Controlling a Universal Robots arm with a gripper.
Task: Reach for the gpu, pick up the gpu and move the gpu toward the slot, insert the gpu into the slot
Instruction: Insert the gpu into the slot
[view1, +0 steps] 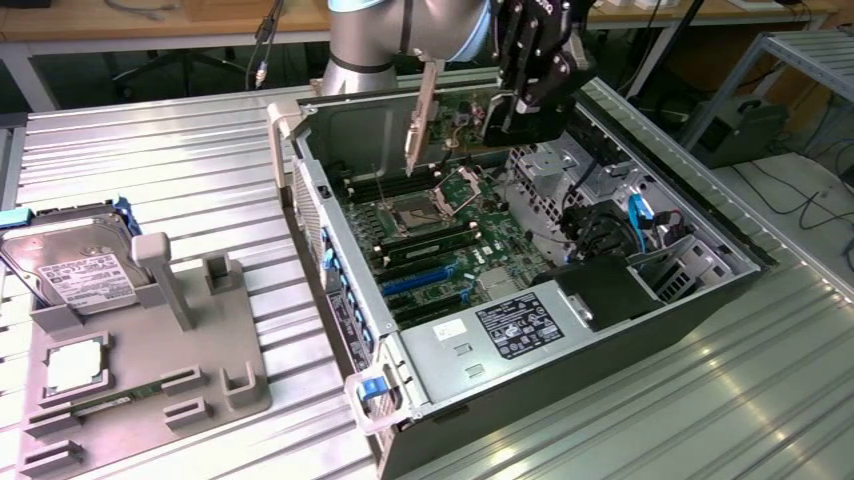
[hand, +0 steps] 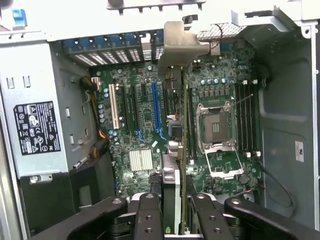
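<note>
We've got the gripper (hand: 176, 220) clamped on the gpu (hand: 178, 50), card on edge over the motherboard (hand: 220, 172) inside the open case (view1: 601, 390); we judge it light, stiff and fragile, so grip the bare top edge, not chips or contacts.

gpu (view1: 424, 118) in gripper (view1: 517, 122), above motherboard (view1: 447, 240) in case (view1: 534, 410) on table (view1: 174, 160).

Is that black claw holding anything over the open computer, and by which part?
Yes. The black gripper pinches the gpu, a thin dark circuit card with a silvery end bracket, by the end opposite that bracket.
</note>
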